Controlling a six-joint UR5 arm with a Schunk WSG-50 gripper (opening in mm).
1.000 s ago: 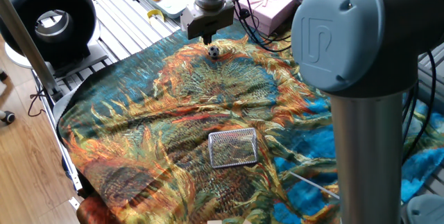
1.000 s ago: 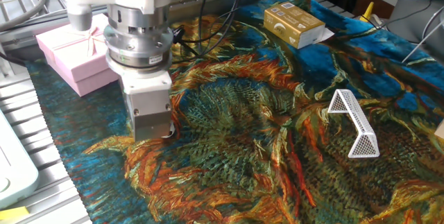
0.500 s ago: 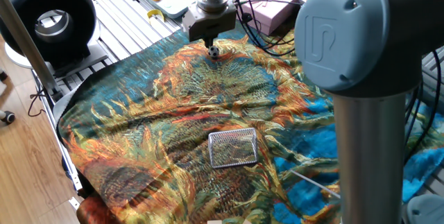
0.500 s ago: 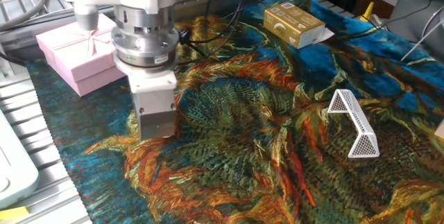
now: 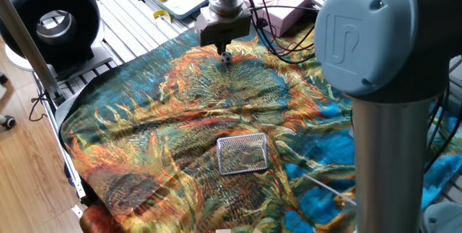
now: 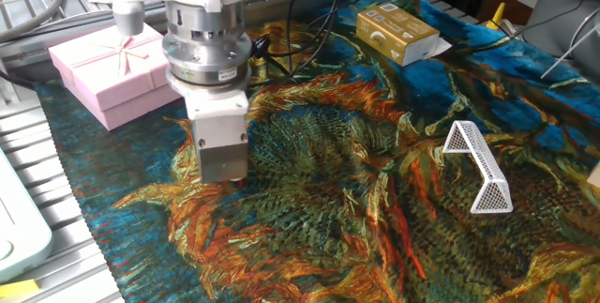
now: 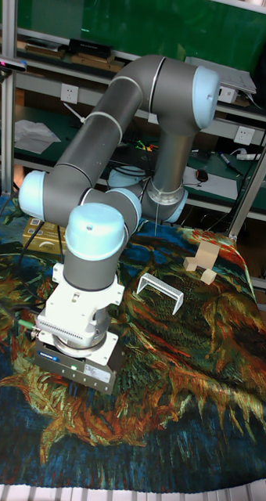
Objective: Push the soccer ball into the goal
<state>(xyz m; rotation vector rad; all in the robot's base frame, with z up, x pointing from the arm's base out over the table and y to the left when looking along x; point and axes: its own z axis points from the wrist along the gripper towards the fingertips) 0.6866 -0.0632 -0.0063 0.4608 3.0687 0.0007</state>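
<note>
A: Silver mesh, lower centre of one fixed view: is that the goal (image 5: 242,154)?

B: Yes. It sits on the patterned orange-and-blue cloth (image 5: 144,132) that covers the counter.

A: And the ball (image 5: 227,58)?

B: Farther back, in the upper middle of that frame, on the cloth and well apart from the goal.

A: Where is the claw (image 5: 221,47)?

B: Just beside the ball, on its far side, pointing down with its tips close to the cloth. Whether it touches the ball I cannot tell.

A: Released or clenched?

B: Clenched; the fingers show only as a small dark tip.

A: And in the other fixed view?

B: The claw's body hides the ball. A pink box (image 6: 112,68) lies behind it at upper left, and a tan box (image 6: 397,33) at the top, right of centre.
</note>
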